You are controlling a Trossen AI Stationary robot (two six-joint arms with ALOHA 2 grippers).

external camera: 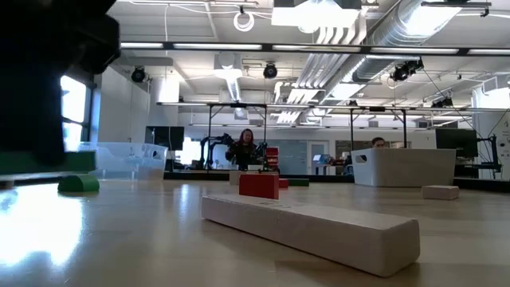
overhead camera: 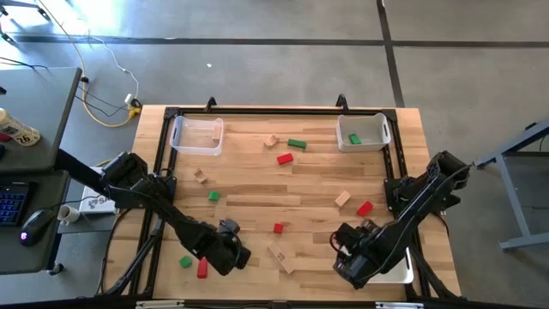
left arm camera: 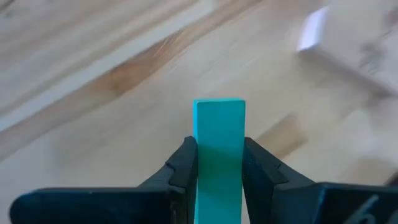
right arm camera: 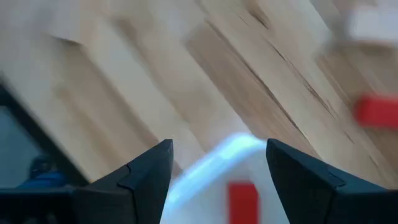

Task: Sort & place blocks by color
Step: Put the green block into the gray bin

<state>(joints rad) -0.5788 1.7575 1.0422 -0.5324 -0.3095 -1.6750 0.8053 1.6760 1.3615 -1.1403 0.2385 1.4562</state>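
Red, green and tan blocks lie scattered on the wooden table (overhead camera: 257,206). My left gripper (overhead camera: 233,255) (left arm camera: 219,146) is near the table's near edge, shut on a green bar block (left arm camera: 219,124), which also shows as a green strip (external camera: 44,162) in the low view. A tan bar (overhead camera: 280,256) (external camera: 311,227) lies just right of it. My right gripper (overhead camera: 352,268) (right arm camera: 219,149) is open over the corner of a white bin (overhead camera: 396,268) (right arm camera: 211,168) holding a red block (right arm camera: 242,200). My left gripper pinches the green bar between its two fingers (left arm camera: 183,165), one on each long side face (left arm camera: 205,155). The fingers point down at the table. The bar's free end (left arm camera: 219,109) sticks out past the fingertips, and in the low view it hangs clear of the table.
A clear bin and a white bin stand at the far edge, left (overhead camera: 197,136) and right (overhead camera: 362,131); the right one holds a green block (overhead camera: 354,137). A green (overhead camera: 185,261) and a red block (overhead camera: 202,269) lie left of my left gripper, and a red cube (overhead camera: 278,227) beyond it.
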